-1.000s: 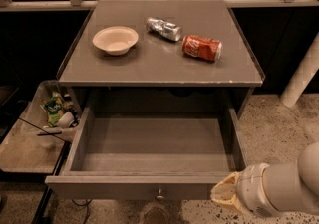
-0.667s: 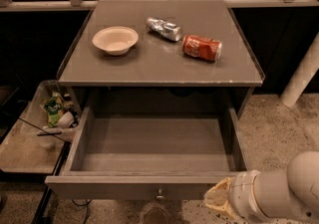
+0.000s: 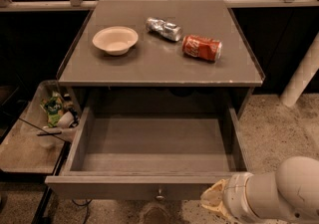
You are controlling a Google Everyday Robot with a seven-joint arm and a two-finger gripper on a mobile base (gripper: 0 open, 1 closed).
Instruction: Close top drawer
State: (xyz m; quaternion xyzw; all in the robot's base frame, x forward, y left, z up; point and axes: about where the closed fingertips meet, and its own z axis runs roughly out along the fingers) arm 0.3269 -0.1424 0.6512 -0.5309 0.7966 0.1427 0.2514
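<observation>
You see the drawer (image 3: pixel 124 187) standing wide open, pulled out from under the tabletop (image 3: pixel 164 66), its knob (image 3: pixel 159 196) at the middle of the front panel. The gripper (image 3: pixel 214 199) sits at the drawer's front right corner, just beside the panel's right end and right of the knob; you cannot tell whether it touches the panel. The arm (image 3: pixel 279 193) runs off to the drawer's right. Above and behind the drawer, on the tabletop, a bowl (image 3: pixel 115 40) stands left, a crushed silver can (image 3: pixel 163 29) lies near the middle, and a red can (image 3: pixel 201 48) lies on its side to the right. Left of the drawer, a low tray (image 3: pixel 25 153) holds clutter.
</observation>
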